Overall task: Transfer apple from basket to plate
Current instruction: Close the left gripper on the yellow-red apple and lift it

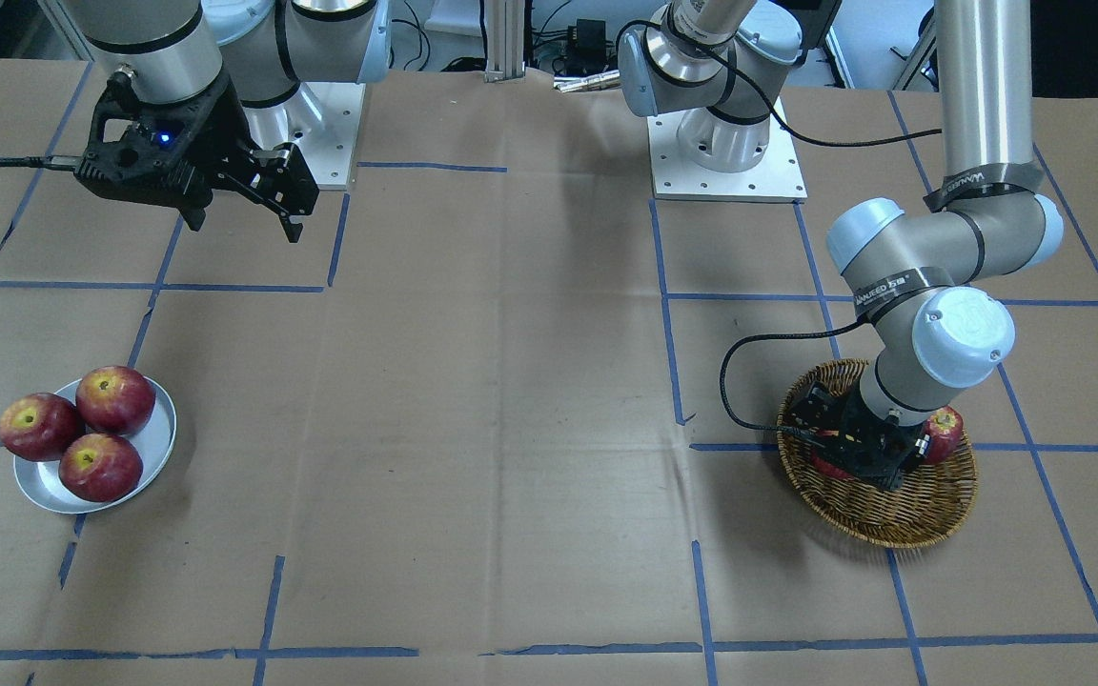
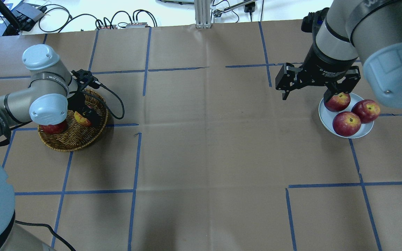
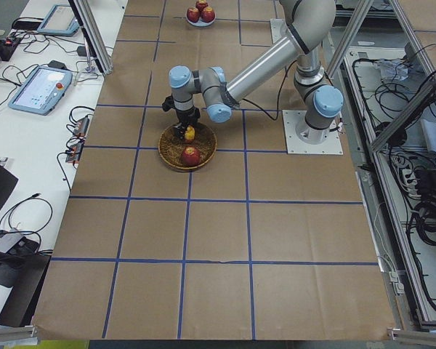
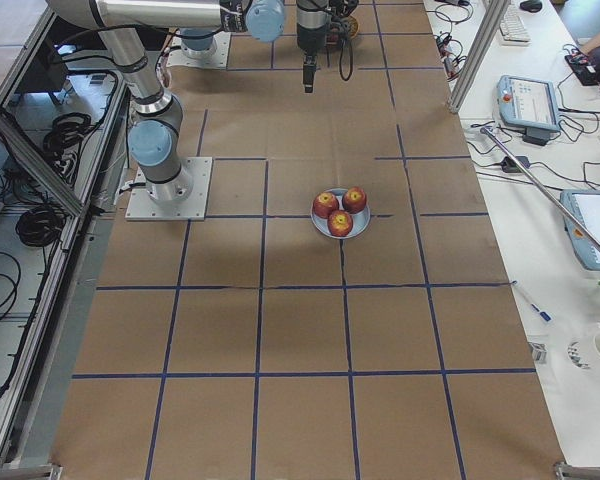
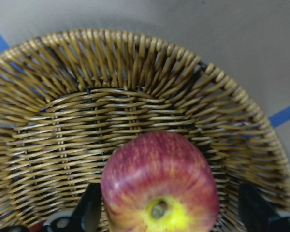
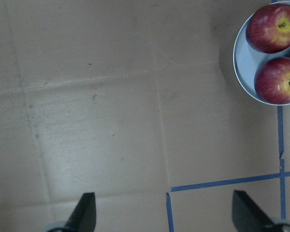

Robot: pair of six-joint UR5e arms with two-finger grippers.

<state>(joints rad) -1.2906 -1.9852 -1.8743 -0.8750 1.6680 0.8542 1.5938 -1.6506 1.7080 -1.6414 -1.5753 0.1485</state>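
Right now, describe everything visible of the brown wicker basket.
The round, shallow brown woven wicker basket sits flat on the paper-covered table, on the robot's left side, over a blue tape line. Inside lie a pinkish-red streaked apple and a darker red apple, apart. The left tool reaches into it, open, fingers either side of the pinkish apple. Whether it touches the weave cannot be told.

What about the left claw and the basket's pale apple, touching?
Cannot tell. The left wrist view shows the apple between the fingers of the open left claw; one finger stands clear, the other meets its outline.
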